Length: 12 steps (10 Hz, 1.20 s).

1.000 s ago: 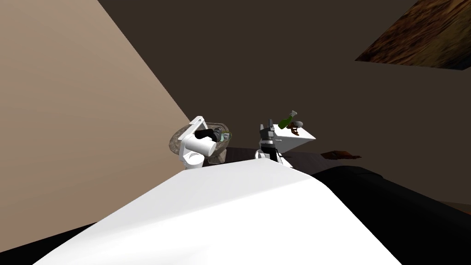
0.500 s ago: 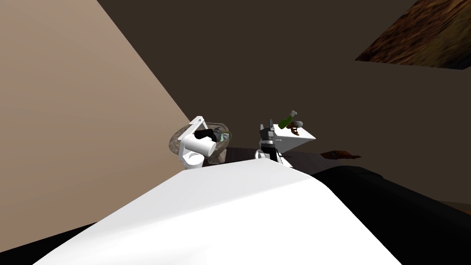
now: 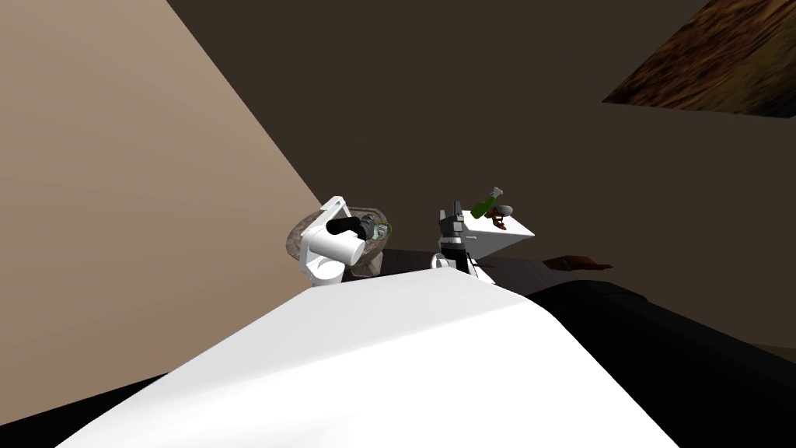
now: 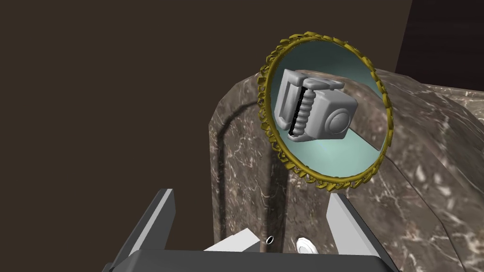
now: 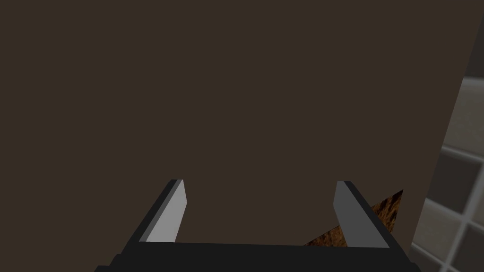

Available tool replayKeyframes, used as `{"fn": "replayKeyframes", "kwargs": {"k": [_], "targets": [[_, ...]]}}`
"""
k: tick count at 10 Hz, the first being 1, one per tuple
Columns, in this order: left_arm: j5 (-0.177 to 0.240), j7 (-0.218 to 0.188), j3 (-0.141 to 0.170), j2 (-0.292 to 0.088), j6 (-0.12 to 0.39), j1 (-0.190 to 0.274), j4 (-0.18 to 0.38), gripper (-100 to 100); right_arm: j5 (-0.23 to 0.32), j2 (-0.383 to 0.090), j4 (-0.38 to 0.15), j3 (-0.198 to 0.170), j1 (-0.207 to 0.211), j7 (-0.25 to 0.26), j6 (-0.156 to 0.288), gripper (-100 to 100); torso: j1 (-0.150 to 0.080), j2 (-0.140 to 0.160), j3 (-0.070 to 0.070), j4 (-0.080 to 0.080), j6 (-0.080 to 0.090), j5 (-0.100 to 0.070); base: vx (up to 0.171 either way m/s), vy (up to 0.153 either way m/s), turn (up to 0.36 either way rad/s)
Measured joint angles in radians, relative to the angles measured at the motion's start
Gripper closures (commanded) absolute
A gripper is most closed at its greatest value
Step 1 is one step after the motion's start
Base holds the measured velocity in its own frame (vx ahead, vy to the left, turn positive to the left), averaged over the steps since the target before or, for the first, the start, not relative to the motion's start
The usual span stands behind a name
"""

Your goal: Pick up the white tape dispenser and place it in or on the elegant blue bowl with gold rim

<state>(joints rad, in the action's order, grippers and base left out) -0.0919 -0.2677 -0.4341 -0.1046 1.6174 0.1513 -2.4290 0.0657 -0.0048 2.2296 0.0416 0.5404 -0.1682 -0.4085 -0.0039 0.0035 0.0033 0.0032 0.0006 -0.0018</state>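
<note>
The left claw [image 4: 249, 193] stands wide, its two blade fingers parted with nothing between them but the marbled brown surface [image 4: 425, 189] beyond. Out past the fingertips, ahead and a little off the claw's centre line, sits the bowl [image 4: 331, 153], its mouth turned to the wrist camera. The tape dispenser [image 4: 314, 111] lies inside it, resting on the pale blue-green inner wall and clear of the rim all round. Claw and dispenser are well apart; nothing touches. The dispenser's long axis looks to run across the line of the fingers rather than along it, from a slotted, ribbed end to a squarer end with a round boss on its face.

I judge the placing done, so the coming move is likely a withdrawal. It turns on the fingertips being short of the gold rim: a straight pull back along the claw's own line should leave the bowl undisturbed.

The left arm is the nearer one. In the head view the right claw [image 5: 260, 182] stands apart to the right, also wide and holding nothing, facing a dark brown wall.

The dispenser is drawn plain grey, blocky and matt, with a dark slot beside the ribbed roller. The bowl's rim is a gold band like linked chain
</note>
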Motion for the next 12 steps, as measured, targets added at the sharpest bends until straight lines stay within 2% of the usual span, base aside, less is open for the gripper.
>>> {"fn": "replayKeyframes", "kwargs": {"k": [8,12], "targets": [[-0.027,-0.047,-0.048,0.011,0.207,0.085,-0.119,-100,0.0,0.0,0.0,0.0,0.0,0.0,0.0,0,0.0,0.0,0.0,0.0,0.0,0.0,0.002,-0.002,0.007],[-0.025,-0.047,-0.046,0.01,0.218,0.087,-0.123,-100,0.0,0.0,0.0,0.0,0.0,0.0,0.0,0,0.001,0.0,0.0,0.0,0.0,0.0,0.0,-0.001,0.002]]}}
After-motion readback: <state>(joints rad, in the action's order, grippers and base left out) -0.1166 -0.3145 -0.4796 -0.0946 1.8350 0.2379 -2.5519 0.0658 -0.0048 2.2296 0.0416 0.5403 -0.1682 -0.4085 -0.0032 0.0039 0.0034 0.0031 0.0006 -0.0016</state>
